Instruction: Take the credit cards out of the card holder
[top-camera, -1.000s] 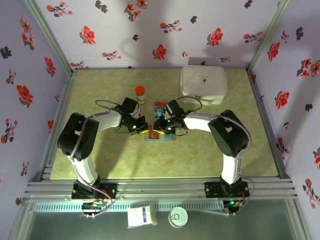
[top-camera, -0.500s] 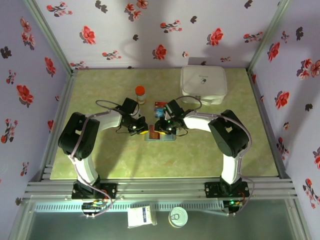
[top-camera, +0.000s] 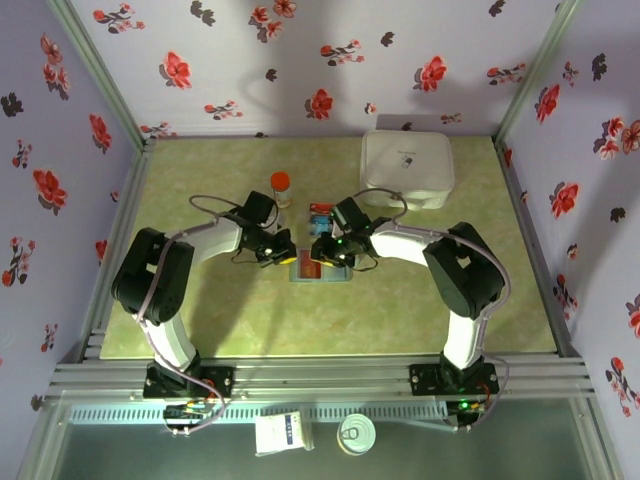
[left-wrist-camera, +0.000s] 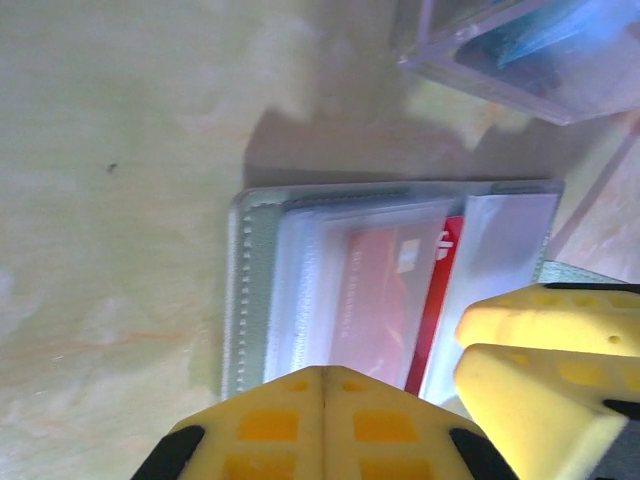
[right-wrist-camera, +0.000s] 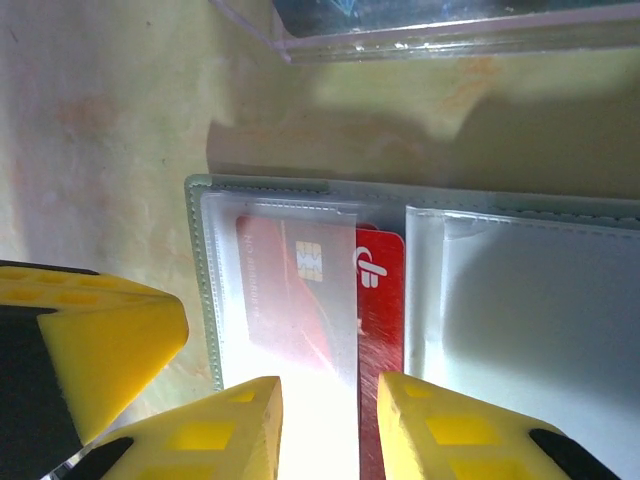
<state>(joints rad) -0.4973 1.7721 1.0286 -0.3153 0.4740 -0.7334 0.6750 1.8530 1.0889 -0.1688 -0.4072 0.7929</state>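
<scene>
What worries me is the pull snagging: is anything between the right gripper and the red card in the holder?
A clear sleeve of the card holder covers most of the red card; only a strip along one long edge is bare. Nothing else visible lies between that card and the right gripper.

My fingers (right-wrist-camera: 110, 330) were yellow. The holder (right-wrist-camera: 205, 300) was dull grey-green with cloudy clear sleeves, the card (right-wrist-camera: 382, 340) red with a white logo. The table (top-camera: 250, 320) was mottled pale green, the walls (top-camera: 330, 60) lilac with red and dark flowers, the case (top-camera: 405, 170) white, the bottle (top-camera: 281, 181) orange-capped.
</scene>
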